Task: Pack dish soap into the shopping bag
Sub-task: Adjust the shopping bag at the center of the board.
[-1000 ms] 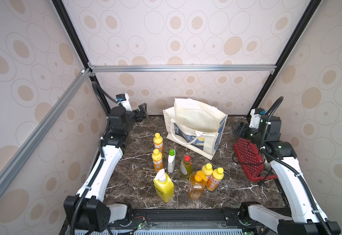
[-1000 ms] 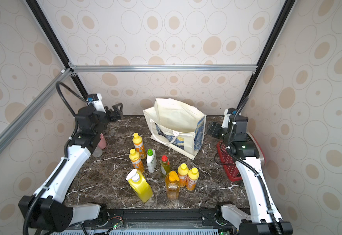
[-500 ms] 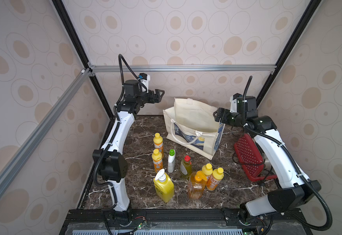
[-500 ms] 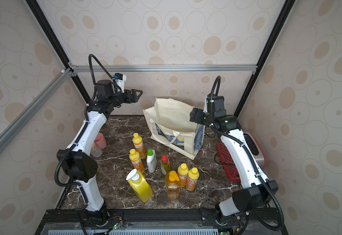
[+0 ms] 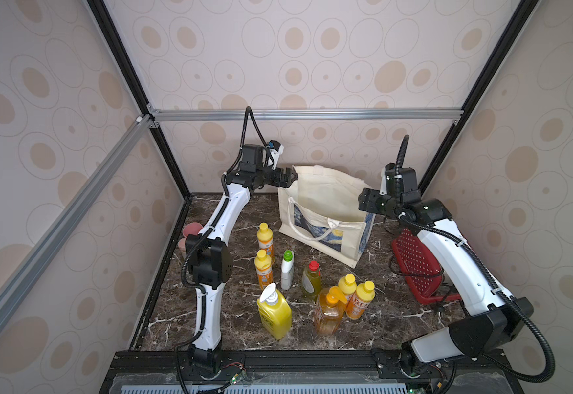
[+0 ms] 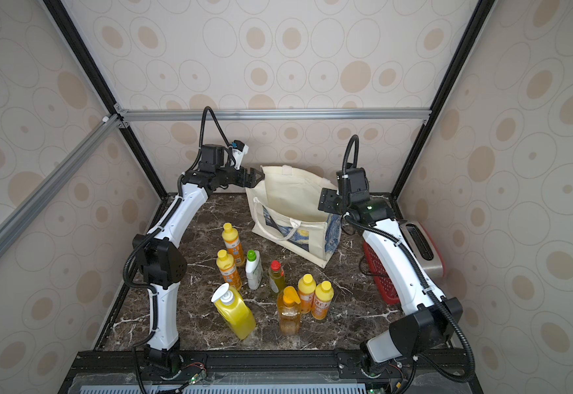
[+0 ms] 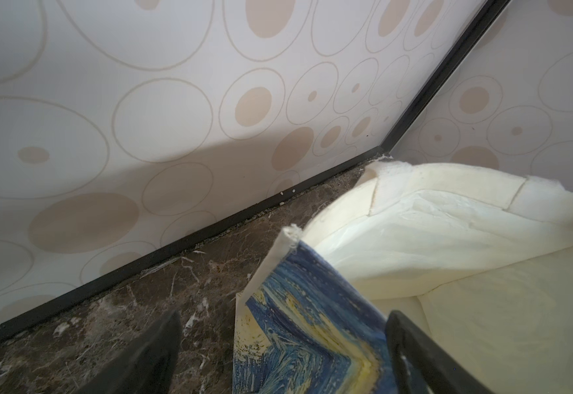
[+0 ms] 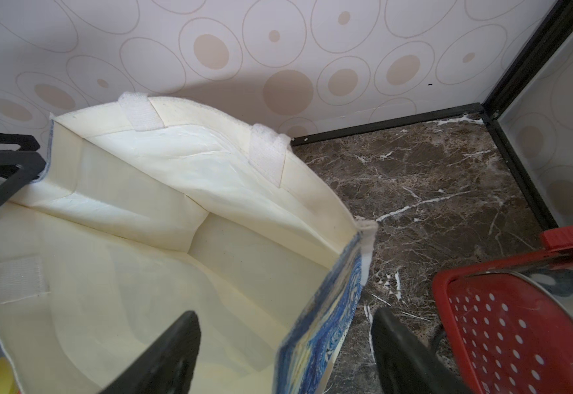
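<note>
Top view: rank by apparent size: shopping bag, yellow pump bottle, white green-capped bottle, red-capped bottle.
In a top view, largest to smallest:
1. shopping bag
2. yellow pump bottle, though it stands nearer the camera
3. white green-capped bottle and red-capped bottle: look alike, not ranked

boxy cream canvas shopping bag (image 5: 322, 232): lining was plain cream; outside had blue-and-yellow swirl print; rope handles were white
four small orange plastic bottles (image 5: 263, 273): caps were yellow
squat yellow plastic pump bottle (image 5: 274, 314): pump was white
clear plastic pump bottle (image 5: 327, 310): liquid and pump were orange
slim greenish plastic bottle (image 5: 311, 281): cap was red
small white plastic bottle (image 5: 287, 271): cap was green
dark marble tabletop (image 5: 237, 218): was brown, white veins
off-white panel walls (image 5: 312, 68): had beige dots inside thin rings
red perforated plastic basket (image 5: 414, 262): holes looked white
round pink cup (image 5: 193, 229): was plain pink
white robot arms (image 5: 210, 317): joints were black
</note>
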Controlling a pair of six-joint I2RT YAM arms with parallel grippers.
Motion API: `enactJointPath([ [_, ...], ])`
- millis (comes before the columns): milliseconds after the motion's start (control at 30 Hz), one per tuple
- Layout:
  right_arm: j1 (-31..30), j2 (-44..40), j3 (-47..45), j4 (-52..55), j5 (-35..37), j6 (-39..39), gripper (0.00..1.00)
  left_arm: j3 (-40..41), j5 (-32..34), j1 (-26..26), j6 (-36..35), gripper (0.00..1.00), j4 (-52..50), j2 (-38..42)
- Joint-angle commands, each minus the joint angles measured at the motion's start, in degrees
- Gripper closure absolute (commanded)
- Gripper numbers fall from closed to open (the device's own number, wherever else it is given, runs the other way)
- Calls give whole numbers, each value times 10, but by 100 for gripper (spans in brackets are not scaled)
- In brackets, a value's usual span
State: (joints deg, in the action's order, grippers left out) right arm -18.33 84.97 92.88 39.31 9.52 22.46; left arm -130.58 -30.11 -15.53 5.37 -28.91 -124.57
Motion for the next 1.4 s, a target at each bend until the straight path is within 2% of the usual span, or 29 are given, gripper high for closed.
enactJointPath([
  [0, -3, 7, -11, -2, 14, -7, 19, -25, -1, -9, -29, 11, -33, -3],
  [67, -4, 6, -15, -3, 8, -6, 19, -13, -2, -10, -28, 9, -32, 5],
  [167, -7, 4, -24, -6, 3, -5, 19, 7, 5, -11, -26, 1, -29, 26],
  [300, -12, 12, -15, -1, 6, -4, 19, 15, 30, -17, -28, 2, -34, 34],
  [400, -15, 28, -2, 11, 17, -6, 19, 11, 81, -22, -38, 6, -50, 26],
  [467, -15, 41, 8, 23, 24, -7, 22, 10, 105, -24, -44, 12, -55, 24],
  [567, -17, 59, 20, 36, 28, -10, 34, 8, 119, -25, -46, 36, -62, 28],
  [700, -17, 76, 38, 51, 18, -16, 63, 20, 144, -25, -37, 73, -63, 46],
  [800, -17, 82, 50, 54, 9, -26, 85, 29, 179, -24, -21, 86, -69, 63],
  [900, -17, 88, 71, 52, -8, -42, 99, 47, 203, -26, 3, 92, -94, 88],
  [933, -17, 92, 81, 50, -17, -49, 100, 55, 212, -25, 14, 96, -103, 99],
  [1033, -17, 114, 122, 56, -45, -69, 100, 84, 213, -25, 44, 99, -123, 130],
  [1167, -17, 149, 186, 91, -84, -90, 100, 133, 191, -26, 73, 99, -142, 173],
  [1367, -17, 137, 169, 75, -77, -122, 100, 148, 158, -27, 89, 94, -181, 201],
])
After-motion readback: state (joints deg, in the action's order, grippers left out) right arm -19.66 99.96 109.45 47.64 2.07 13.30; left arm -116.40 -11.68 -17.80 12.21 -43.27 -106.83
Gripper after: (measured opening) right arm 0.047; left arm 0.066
